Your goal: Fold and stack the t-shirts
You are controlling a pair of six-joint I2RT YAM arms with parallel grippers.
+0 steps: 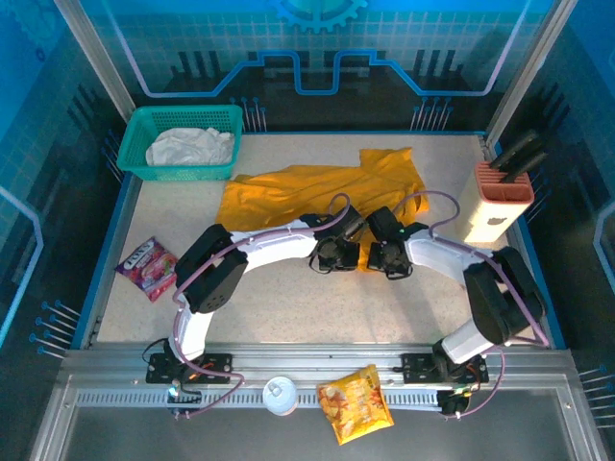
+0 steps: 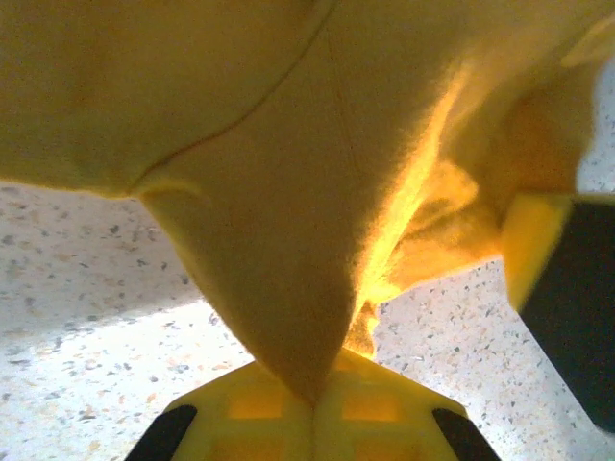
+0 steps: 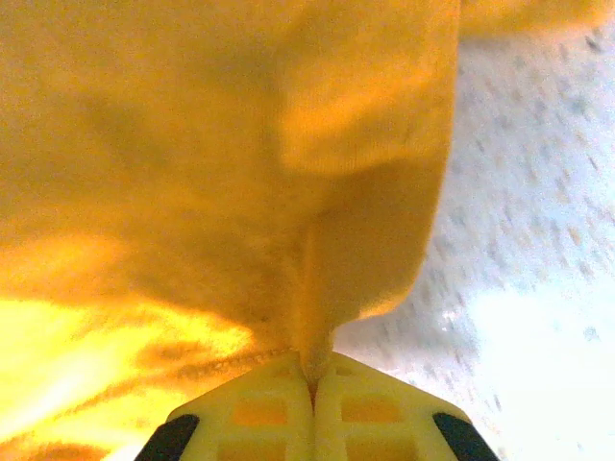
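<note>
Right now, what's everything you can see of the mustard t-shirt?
The mustard t-shirt is plain soft knit cloth, orange-yellow, lying spread but rumpled across the far middle of the speckled table. Its near edge is pinched at two spots: the left pincer and right pincer are both shut on folds of it.

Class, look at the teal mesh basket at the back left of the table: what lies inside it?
A crumpled off-white t-shirt lies in the teal basket. Anything beneath the cloth, and the basket's floor, is covered and cannot be seen.
</note>
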